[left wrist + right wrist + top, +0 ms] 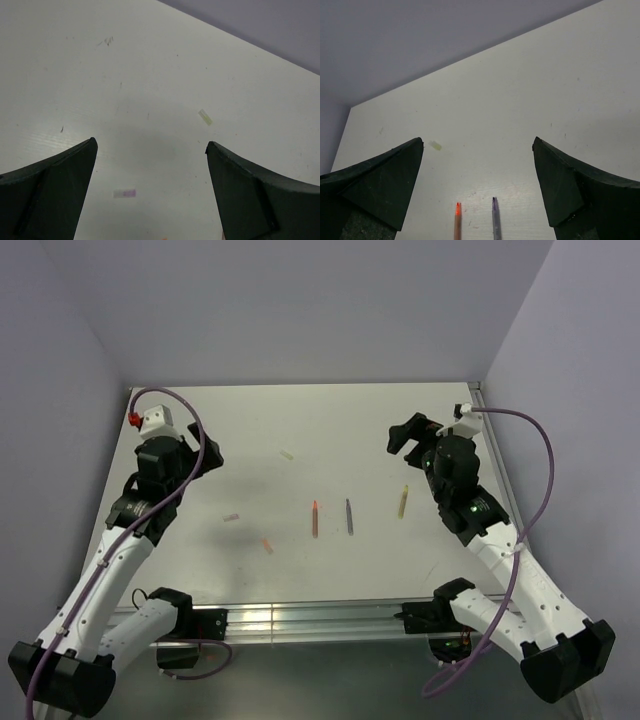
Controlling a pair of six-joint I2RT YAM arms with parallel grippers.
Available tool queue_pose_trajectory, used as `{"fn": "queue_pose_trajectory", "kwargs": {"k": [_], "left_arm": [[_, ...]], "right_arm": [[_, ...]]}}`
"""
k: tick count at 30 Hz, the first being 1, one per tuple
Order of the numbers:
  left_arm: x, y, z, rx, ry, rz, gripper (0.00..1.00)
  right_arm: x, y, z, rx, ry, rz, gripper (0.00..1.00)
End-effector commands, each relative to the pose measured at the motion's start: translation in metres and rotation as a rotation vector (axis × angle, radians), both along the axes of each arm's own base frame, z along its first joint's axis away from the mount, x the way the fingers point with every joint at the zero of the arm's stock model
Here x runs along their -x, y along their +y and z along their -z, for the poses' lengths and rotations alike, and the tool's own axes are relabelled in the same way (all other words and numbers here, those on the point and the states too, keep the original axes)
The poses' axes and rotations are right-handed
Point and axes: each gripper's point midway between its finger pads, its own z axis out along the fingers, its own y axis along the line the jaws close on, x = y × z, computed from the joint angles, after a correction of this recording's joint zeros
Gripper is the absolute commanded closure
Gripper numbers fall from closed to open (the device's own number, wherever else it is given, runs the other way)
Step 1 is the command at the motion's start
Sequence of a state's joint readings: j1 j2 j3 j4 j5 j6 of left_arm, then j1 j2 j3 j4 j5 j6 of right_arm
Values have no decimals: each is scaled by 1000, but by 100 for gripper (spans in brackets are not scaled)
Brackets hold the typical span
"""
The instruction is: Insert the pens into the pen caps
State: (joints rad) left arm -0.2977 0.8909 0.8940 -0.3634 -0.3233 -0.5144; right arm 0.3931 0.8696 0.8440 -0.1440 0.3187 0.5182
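Overhead, three pens lie uncapped on the white table (250, 420), all with their long axes running from the near edge toward the back wall. The dark purple-grey pen (349, 516) sits mid-table. The orange-red pen (315, 518) lies just left of it, parallel and not touching. The yellow-green pen (404, 501) lies to its right and slightly farther back, its far end leaning a touch to the right. In the right wrist view only the tapered ends of the orange-red and purple-grey pens show, at the bottom edge, side by side and both pointing up the frame.

The three caps lie loose, all to the left of the purple-grey pen and touching no pen. The orange cap (267, 546) is left of it and a little nearer the arms, lying on a diagonal. The lilac-pink cap (232, 516) is farther left, about level with it, its axis running roughly left to right. The cream-yellow cap (287, 455) is left of the purple-grey pen and well behind it, toward the back wall, also on a slant.

The left gripper (205, 455) hovers far to the left of the purple-grey pen, fingers spread wide with nothing between them. The right gripper (405, 435) hangs behind and to the right of that pen, likewise spread wide and empty.
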Motion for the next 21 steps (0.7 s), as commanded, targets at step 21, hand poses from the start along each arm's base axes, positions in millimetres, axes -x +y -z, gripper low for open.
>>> {"fn": "queue_pose_trajectory", "kwargs": {"k": [21], "left_arm": [[6, -158, 100, -3, 256, 159, 14]], "right_arm": [[-10, 21, 36, 24, 114, -89, 10]]}}
